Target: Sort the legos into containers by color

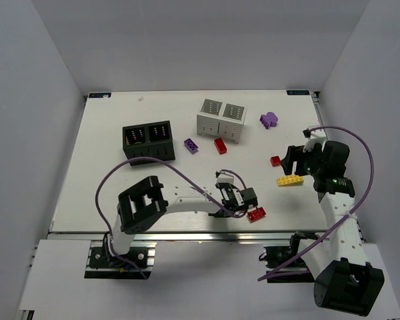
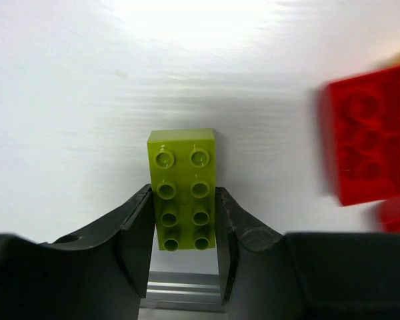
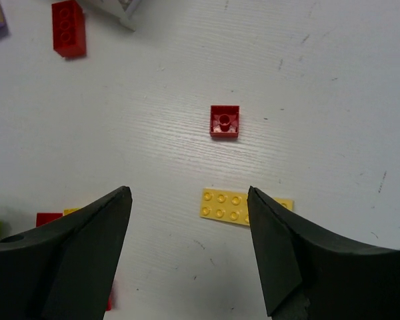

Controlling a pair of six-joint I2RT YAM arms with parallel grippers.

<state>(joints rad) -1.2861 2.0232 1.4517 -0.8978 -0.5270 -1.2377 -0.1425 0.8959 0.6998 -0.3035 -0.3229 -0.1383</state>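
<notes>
My left gripper [image 2: 183, 195] is shut on a lime green brick [image 2: 181, 167], its jaws pressed on both long sides low over the table; in the top view this gripper [image 1: 231, 195] hides the brick. A red brick [image 2: 368, 143] lies just to its right, also seen from above [image 1: 257, 214]. My right gripper [image 3: 189, 193] is open and empty above a yellow plate [image 3: 243, 207], with a small red brick [image 3: 225, 121] beyond it. The black box [image 1: 149, 140] and the white box [image 1: 221, 119] stand at the back.
A purple brick [image 1: 191, 145] and a red brick [image 1: 221, 145] lie in front of the white box. A purple piece [image 1: 269, 119] lies to the box's right. The yellow plate [image 1: 290, 181] and the small red brick [image 1: 275, 161] are near my right gripper [image 1: 292, 159].
</notes>
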